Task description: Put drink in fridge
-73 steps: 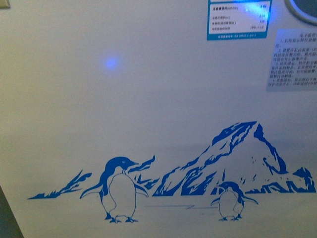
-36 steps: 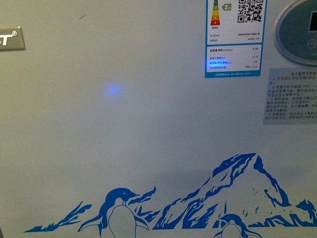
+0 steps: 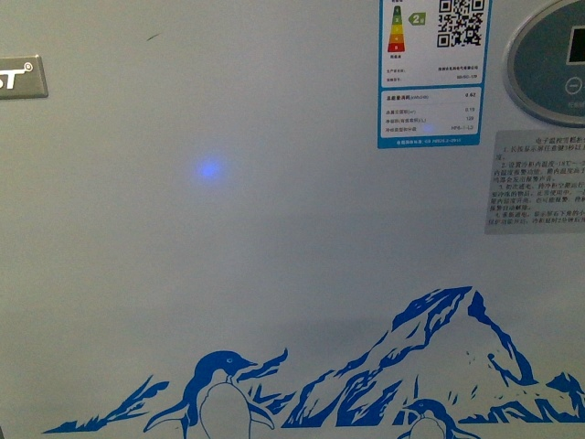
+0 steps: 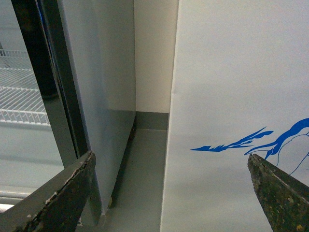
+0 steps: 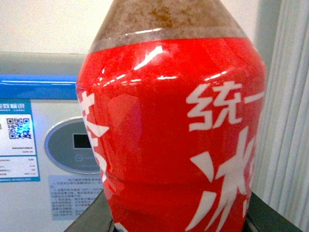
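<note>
Your right gripper (image 5: 179, 223) is clamping the drink (image 5: 174, 121) low on its body, before the fridge (image 3: 274, 256) front. Your left gripper (image 4: 171, 193) is hanging open, empty. The plastic is likely slick and squeezable, so you're needing firm, gentle pressure.

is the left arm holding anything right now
No, the left gripper has its jaws wide apart with only the fridge wall and floor between them.

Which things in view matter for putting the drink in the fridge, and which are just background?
Job: drink, close in the right wrist view; fridge, white front; left gripper, open, empty.
Background: grey glass-door cabinet beside the fridge; pale curtain behind the drink.
</note>
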Controlling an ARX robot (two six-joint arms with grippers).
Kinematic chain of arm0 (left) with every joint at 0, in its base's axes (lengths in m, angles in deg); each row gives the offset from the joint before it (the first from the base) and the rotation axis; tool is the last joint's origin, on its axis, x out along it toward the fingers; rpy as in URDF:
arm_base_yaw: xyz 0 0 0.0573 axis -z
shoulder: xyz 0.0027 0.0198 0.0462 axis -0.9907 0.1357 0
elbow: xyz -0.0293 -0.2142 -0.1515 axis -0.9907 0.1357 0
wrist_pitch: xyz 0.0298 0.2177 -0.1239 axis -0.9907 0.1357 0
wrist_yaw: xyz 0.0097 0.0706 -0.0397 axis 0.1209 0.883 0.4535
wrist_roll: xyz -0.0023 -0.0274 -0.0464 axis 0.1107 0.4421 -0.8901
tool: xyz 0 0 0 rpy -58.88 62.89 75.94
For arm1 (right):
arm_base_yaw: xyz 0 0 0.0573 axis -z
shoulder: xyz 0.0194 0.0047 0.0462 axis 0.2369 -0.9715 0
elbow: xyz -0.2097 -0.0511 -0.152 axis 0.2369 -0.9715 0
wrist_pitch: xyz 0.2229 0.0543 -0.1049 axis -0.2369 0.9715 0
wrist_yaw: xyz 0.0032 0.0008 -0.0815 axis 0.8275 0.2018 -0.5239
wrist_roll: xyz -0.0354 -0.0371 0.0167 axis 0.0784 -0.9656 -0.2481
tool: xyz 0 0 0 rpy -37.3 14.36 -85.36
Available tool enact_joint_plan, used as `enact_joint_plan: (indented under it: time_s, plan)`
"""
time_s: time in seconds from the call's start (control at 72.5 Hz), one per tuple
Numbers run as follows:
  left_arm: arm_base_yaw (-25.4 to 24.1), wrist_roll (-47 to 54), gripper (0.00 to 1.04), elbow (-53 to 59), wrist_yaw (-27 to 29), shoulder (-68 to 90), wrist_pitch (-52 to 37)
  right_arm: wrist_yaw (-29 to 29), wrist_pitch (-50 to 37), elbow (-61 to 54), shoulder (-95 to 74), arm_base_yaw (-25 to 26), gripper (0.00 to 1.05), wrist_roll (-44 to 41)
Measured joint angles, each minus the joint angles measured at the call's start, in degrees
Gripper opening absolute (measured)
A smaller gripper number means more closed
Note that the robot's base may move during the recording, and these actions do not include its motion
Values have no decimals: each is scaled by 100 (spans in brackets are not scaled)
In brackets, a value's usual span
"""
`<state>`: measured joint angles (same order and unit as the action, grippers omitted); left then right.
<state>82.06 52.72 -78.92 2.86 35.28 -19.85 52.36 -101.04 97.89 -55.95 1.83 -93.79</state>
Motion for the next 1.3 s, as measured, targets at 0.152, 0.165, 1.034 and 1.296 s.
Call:
enact_joint_plan:
  time_s: [0.152, 0.165, 1.034, 1.296]
  plan:
    - [0, 0, 97, 0, 0, 0, 0, -411, 63, -35, 4, -256, 38, -127]
    - [0, 0, 97, 0, 0, 0, 0, -455, 76, -37, 4, -273, 38, -146]
    - [0, 9, 97, 0, 0, 0, 2, -629, 127, -72, 15, -356, 37, -221]
    - [0, 13, 97, 0, 0, 0, 2, -629, 127, -72, 15, -356, 37, -223]
